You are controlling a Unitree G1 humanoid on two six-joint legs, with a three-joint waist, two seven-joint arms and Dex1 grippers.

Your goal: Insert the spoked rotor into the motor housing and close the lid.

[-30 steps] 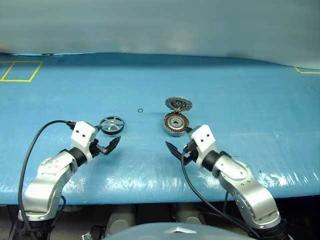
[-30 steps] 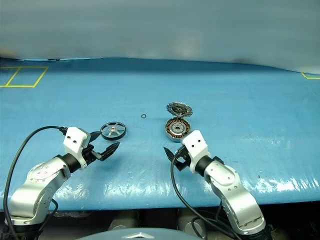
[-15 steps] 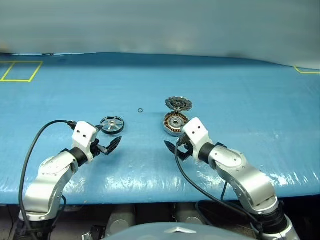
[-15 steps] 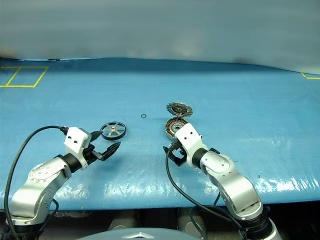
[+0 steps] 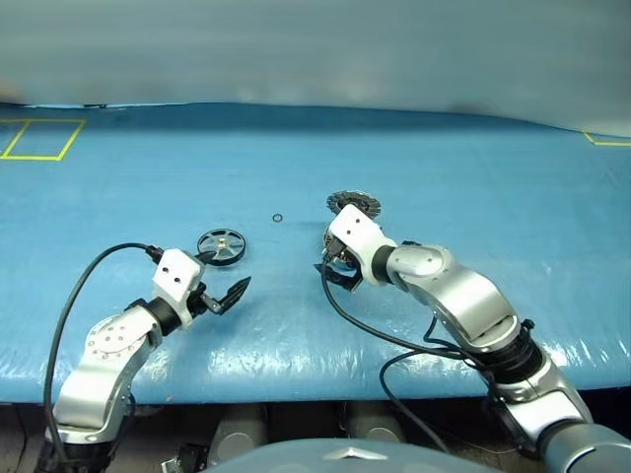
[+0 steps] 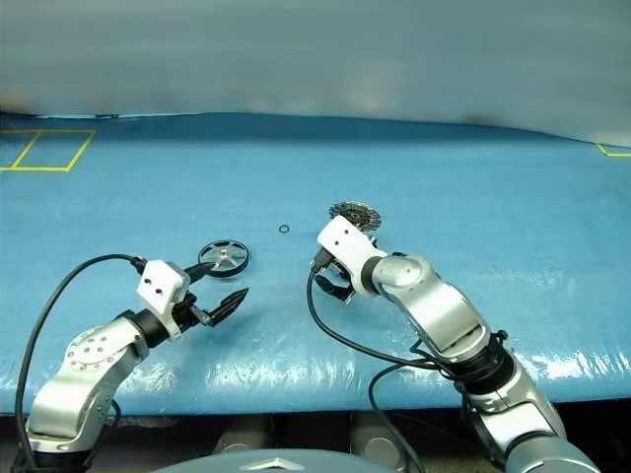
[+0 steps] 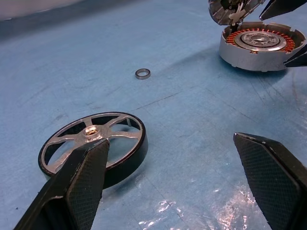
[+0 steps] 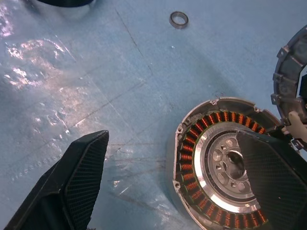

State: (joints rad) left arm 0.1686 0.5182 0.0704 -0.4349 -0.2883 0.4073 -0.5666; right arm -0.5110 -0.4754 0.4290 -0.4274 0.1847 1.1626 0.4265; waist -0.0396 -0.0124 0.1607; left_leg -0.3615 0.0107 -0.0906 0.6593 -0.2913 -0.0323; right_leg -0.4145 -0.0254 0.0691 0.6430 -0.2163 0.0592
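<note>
Right gripper (image 5: 333, 268) moved over motor housing (image 8: 225, 177); lid (image 5: 353, 203) open upward.

Head stereo pair: high, facing forward and down over blue desk (image 5: 444, 177), far, both arms in frame. Left wrist camera: low, close, looks between own claw fingers (image 7: 81, 187). Right wrist camera: steep, close. Both wrist views share motor housing (image 8: 223, 163) and small ring (image 7: 142, 74).
</note>
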